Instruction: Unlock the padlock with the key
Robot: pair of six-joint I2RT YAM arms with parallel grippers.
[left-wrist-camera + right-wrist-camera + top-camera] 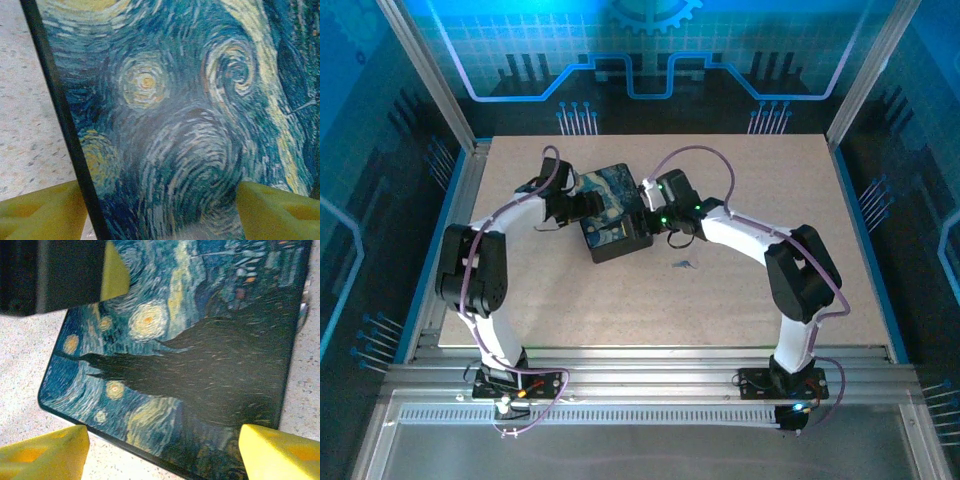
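Currently, the box (616, 222) sits near the middle of the bench (740, 300), turned at an angle, with its swirl-painted blue and yellow lid (190, 355) facing up. The left fingers (582, 207) are at the box's left side and the right fingers (650, 207) at its right side, so the two arms meet over the box. In the left wrist view, the left fingers (280, 210) are released and spread wide. One yellow finger hangs over the bare bench outside the black box edge and the other over the lid, and nothing is grasped between them. In the right wrist view, the right fingers (280, 452) are likewise released and spread wide across a corner of the box, one over the bench and one at the lid's edge, grasping nothing. The key (682, 265) lies flat on the bench near the box's near-right corner, apart from the box and from both arms. A pale metal part (303, 310) projects at the lid's right edge in the right wrist view. Whether it is the padlock cannot be told.
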